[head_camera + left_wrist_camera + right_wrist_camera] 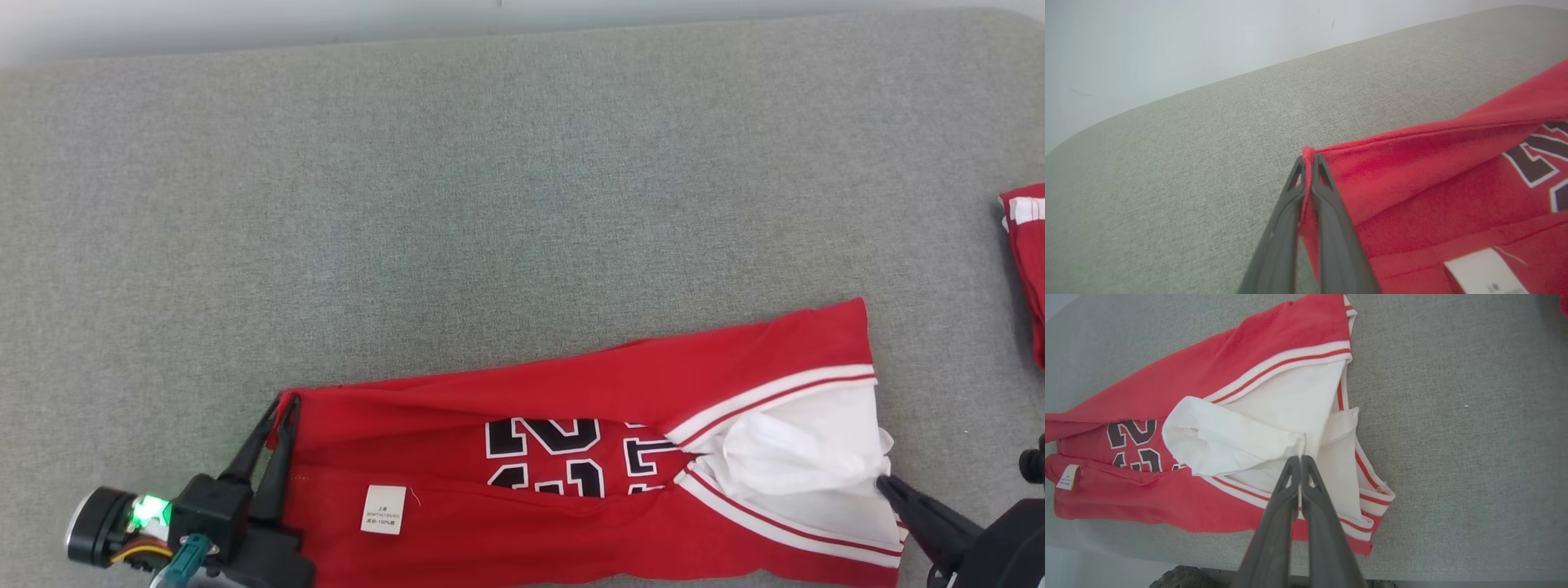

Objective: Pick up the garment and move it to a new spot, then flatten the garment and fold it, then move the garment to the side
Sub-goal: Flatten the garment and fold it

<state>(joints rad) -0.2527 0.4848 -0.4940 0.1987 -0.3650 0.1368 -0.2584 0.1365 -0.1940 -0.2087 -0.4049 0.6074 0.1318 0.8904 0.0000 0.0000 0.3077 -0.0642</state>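
Note:
The garment (571,384) is a red jersey with black-and-white numbers, white striped trim and a white inner part, lying along the near edge of the grey cushion. My left gripper (282,402) is shut on its red left corner (1309,154); the cloth shows pinched between the two dark fingers (1327,212) in the left wrist view. At the jersey's right end my right gripper (883,483) is shut on the white fabric (1274,412), whose edge runs between the fingertips (1308,467). A white care label (384,510) lies face up on the red cloth.
The grey upholstered surface (490,204) stretches wide behind the jersey up to a pale wall. A second red and white cloth (1027,253) lies at the right edge. The cushion's near edge (1412,575) runs just under the jersey.

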